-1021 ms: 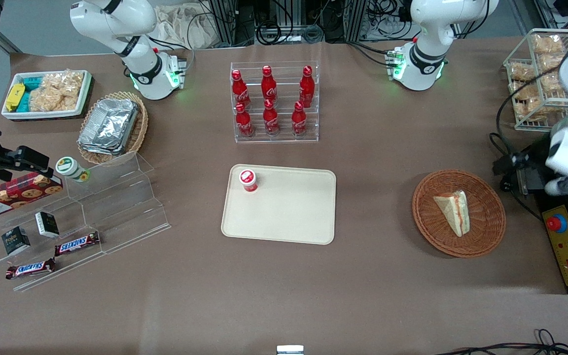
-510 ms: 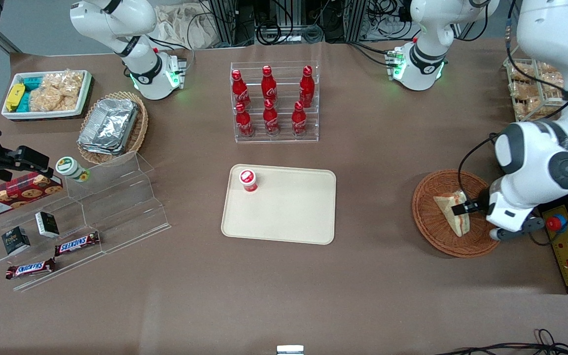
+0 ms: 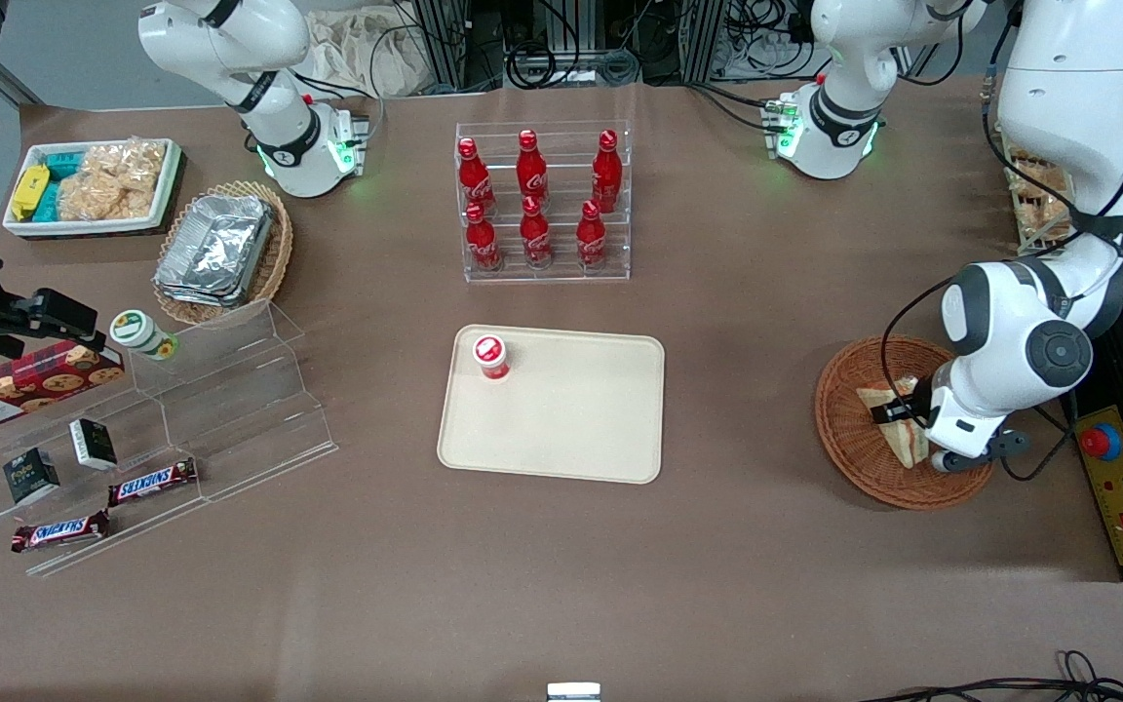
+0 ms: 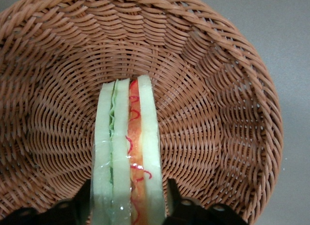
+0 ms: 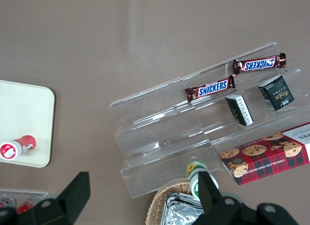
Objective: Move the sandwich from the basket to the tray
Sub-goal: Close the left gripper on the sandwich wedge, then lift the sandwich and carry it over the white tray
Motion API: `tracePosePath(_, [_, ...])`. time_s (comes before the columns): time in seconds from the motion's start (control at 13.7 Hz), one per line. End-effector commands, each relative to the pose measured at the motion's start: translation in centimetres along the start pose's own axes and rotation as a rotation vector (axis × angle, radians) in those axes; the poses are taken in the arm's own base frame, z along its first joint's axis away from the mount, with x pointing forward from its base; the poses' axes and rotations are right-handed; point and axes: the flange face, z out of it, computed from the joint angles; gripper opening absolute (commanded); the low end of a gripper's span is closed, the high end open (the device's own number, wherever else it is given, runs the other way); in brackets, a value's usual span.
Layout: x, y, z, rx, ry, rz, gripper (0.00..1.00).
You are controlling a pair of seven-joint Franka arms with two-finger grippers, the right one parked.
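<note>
Gripper [image 3: 898, 414] down inside the basket [image 3: 849, 453], fingers [image 4: 83, 200] spread apart, one on each flat bread face of the sandwich [image 3: 903, 441], close alongside but not seen pressing in; sandwich [image 4: 127, 157] standing on edge in the basket [image 4: 218, 113], filling stripe of red-orange and pale green facing up toward the wrist camera, crust-free white slices on either side; basket sitting on the brown worktop [image 3: 737, 546] toward the working arm's end, well apart from the tray [image 3: 571, 429]; tray lying flat near the worktop's middle, bare except for a small red-capped bottle [image 3: 490, 356] at one corner; rack of red cola bottles [image 3: 542, 200] farther from the front camera than the tray; toward the parked arm's end, a clear stepped display stand [image 3: 230, 390] with two Snickers bars [image 3: 152, 481], two small dark boxes [image 3: 92, 443] and a cookie box [image 3: 30, 385]; green-lidded cup [image 3: 140, 333] at the stand's upper step; paler wicker basket of foil containers [image 3: 220, 249] just beside it; white bin of snack packets [image 3: 94, 185] near that
</note>
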Motion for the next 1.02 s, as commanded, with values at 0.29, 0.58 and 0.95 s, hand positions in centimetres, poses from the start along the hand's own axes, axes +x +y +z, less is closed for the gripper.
tracePosePath(0.29, [-0.1, 1.6, -14.9, 0.076, -0.010, 0.052, 0.12])
tracePosePath(0.58, [-2.8, 6.2, -26.4, 0.104, -0.042, 0.107, 0.12])
tracePosePath(0.95, [-10.7, 17.9, -31.6, 0.136, -0.042, 0.049, 0.12])
